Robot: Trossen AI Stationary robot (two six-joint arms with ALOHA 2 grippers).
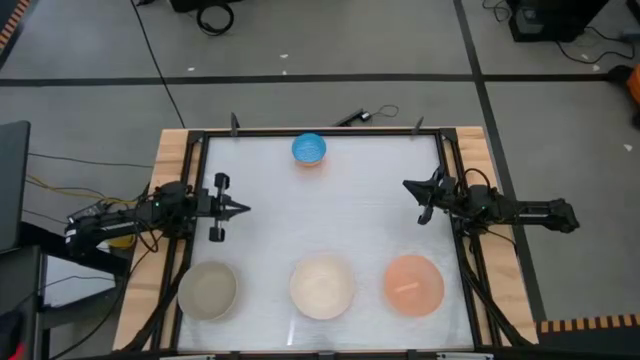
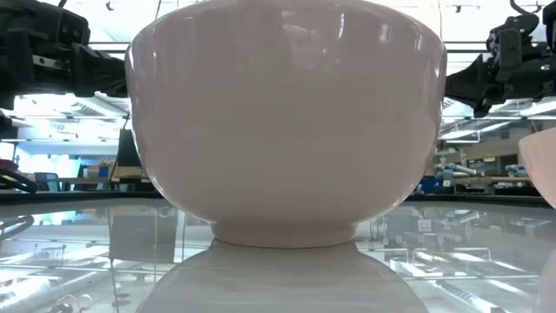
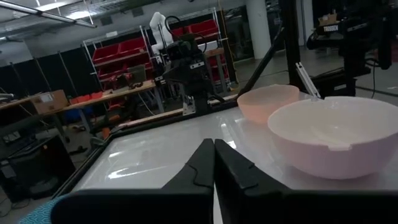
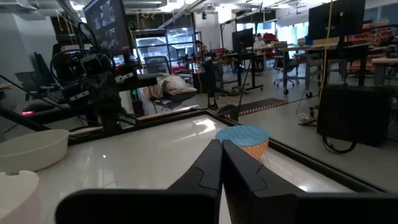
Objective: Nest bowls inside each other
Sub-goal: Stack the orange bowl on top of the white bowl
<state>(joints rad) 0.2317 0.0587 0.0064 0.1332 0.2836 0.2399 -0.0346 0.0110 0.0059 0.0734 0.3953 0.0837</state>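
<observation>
Three larger bowls stand upright in a row along the table's near edge: grey-beige (image 1: 208, 290) at left, cream-white (image 1: 322, 287) in the middle, salmon-pink (image 1: 414, 284) at right. The small blue bowl (image 1: 309, 149) sits alone at the far edge. The cream-white bowl (image 2: 287, 122) fills the low view. My left gripper (image 1: 243, 209) is shut and level at the table's left side, above the surface. My right gripper (image 1: 407, 186) is shut and level at the right side. In the wrist views the left gripper (image 3: 214, 149) and the right gripper (image 4: 221, 146) hold nothing.
A black frame (image 1: 320, 133) runs around the white tabletop, with wooden strips (image 1: 172, 150) outside it on the left and right. Free room lies in the table's middle, between the two grippers and the row of bowls.
</observation>
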